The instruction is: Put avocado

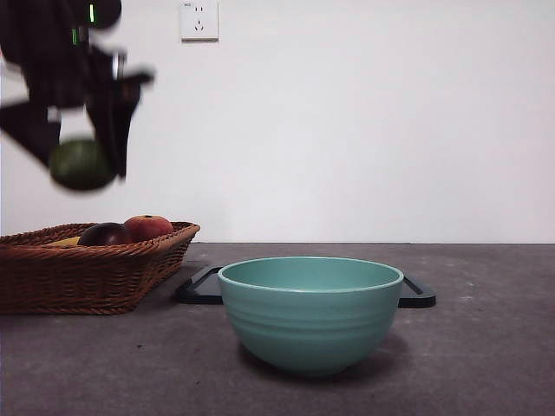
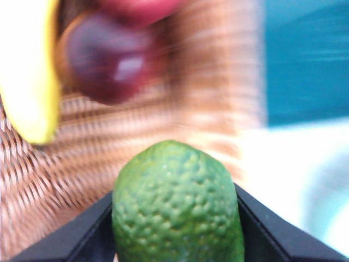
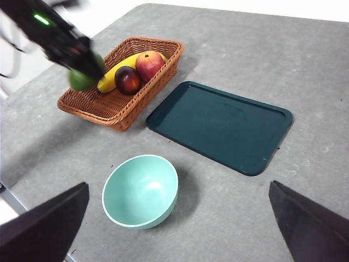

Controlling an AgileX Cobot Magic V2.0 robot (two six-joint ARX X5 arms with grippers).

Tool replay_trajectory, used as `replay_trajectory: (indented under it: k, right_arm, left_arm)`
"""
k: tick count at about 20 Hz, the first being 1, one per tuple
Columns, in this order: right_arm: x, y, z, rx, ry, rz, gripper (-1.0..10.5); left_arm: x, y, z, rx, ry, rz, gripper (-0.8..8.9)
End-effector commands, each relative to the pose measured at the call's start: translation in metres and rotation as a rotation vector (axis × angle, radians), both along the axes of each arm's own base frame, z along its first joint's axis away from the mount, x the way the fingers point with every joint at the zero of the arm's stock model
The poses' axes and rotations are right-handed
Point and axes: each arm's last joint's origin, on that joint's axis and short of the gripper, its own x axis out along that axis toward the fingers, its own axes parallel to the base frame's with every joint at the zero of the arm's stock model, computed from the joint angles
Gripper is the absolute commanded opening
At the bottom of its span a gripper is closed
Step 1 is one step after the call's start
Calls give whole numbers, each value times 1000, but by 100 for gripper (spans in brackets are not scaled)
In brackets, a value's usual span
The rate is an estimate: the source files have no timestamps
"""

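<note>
My left gripper [image 1: 82,165] hangs in open air above the basket [image 1: 52,277] with the avocado [image 1: 81,165] clamped between my fingers [image 2: 71,234], clear of the banana [image 3: 117,73], the maroon fruit [image 1: 104,234] and the peach [image 1: 149,227] that fill the basket's far end. Beside the basket lies the flat dark tray [image 3: 218,125], bare and low, and in front of it the bowl [image 1: 310,312] stands with its mouth open upward. My right fingers [image 3: 43,229] are spread wide high over the bench [image 1: 486,347], well apart from everything, with bare bench on the tray's far side.
</note>
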Motion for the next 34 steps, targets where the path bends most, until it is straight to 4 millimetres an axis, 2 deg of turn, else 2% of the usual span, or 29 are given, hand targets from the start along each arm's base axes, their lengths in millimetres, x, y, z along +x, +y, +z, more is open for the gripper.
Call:
replay_trajectory:
  k: [1,5,7,12,16,24,30,34]
  right_arm:
    - [-1,0,5,9,-16,2,605]
    - [-1,0,5,8,-15,2,605]
    - [-1,0,5,9,-15,2,605]
    - [-1,0,5,9,-15,2,605]
    - [-1,0,5,9,-15,2,605]
    - [-1,0,5,8,-13,2,605]
    - [-1,0,4,8,-13,2,605]
    - [-1,0,4,8,-13,2,605]
  left_arm:
    - [-18,-13,24,-27,-75,-75,215]
    - [-57,-43,46,-66,-118,-197,215]
    - [-72,-62,46,-66,-98,-275,215]
    - [-90,-106,34,-64,-75,-432,215]
    - [-94,-140,12,-47,-41,-518,215]
    - [-93,-203,-52,3,29,-626,214]
    - [-85,-216,-84,78,47,-616,214]
    - [-83,-219,-86,73,26,-616,214]
